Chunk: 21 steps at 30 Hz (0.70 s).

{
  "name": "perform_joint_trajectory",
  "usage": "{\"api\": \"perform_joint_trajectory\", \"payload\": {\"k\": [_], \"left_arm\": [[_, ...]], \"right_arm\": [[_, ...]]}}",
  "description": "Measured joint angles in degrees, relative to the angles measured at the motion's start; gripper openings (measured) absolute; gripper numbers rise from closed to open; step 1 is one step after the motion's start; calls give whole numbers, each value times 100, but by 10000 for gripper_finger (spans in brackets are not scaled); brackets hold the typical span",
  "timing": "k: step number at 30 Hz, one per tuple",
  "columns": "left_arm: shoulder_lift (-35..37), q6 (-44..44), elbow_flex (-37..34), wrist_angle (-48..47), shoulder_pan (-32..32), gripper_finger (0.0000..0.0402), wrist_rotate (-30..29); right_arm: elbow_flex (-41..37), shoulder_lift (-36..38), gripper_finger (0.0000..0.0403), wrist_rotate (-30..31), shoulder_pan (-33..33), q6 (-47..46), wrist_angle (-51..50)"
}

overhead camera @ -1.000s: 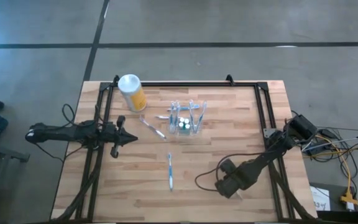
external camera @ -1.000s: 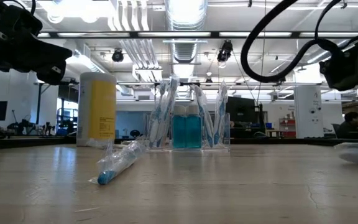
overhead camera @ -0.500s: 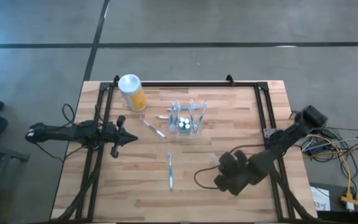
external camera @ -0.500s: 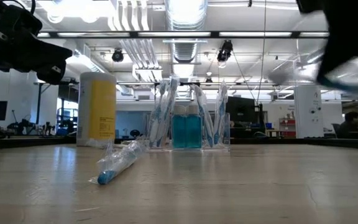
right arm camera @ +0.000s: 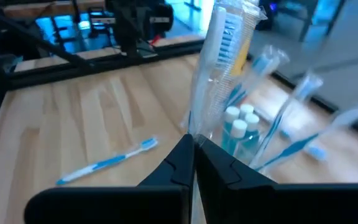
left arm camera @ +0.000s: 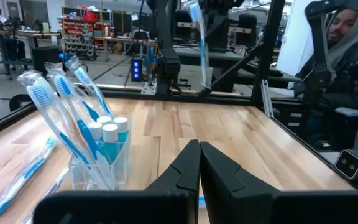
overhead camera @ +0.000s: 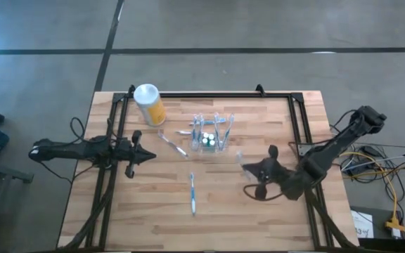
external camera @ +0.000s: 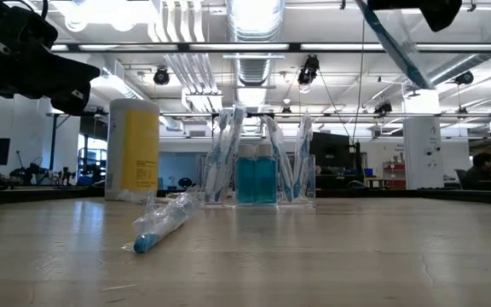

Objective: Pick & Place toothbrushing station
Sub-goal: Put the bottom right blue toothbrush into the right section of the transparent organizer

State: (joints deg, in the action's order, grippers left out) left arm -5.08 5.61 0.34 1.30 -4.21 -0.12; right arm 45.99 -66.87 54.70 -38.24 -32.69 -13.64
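Toothbrush (right arm camera: 219,59) in its crinkly wrapper is what we've got clamped in the right gripper (right arm camera: 193,144), sticking up out of the closed fingers, lifted off the desk (overhead camera: 259,218). Just past those fingertips sits the toothbrushing station (overhead camera: 211,133), the clear plastic holder with a few brushes and little white-capped bottles already in it, near the middle of the desk. Another toothbrush (overhead camera: 193,192) lies flat off to the side of our right fingers, plus a wrapped one (overhead camera: 172,144) near the yellow canister (overhead camera: 148,104).

Left gripper (left arm camera: 199,155) just waits, fingers pressed together, nothing in them, the station ahead of the fingertips and to one side.

Handling-wise, we'd guess the brush is super light and the wrapper is slippery, so it could swivel in the pinch. Gripping the stiff handle low seems right. The holder looks light and tippy too, so we'd go in gently.
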Motion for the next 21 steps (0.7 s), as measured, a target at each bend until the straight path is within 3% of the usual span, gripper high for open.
{"api": "perform_joint_trajectory", "payload": {"k": [6, 11, 14, 21], "left_arm": [[-1, 5, 0, 15, 0, 12, -188], [-2, 7, 0, 33, 0, 12, -325], [0, 9, 0, 52, 0, 12, -458], [-1, 13, 0, 55, 0, 12, -489]], "right_arm": [[-833, 1167, 8, -817, 448, 867, 323], [-1971, 2151, 8, -1973, 922, 2127, 2406], [-2625, 2598, 8, -2487, 1216, 2372, 3559], [-3427, 3393, 8, -2649, 1434, 2461, 3820]]}}
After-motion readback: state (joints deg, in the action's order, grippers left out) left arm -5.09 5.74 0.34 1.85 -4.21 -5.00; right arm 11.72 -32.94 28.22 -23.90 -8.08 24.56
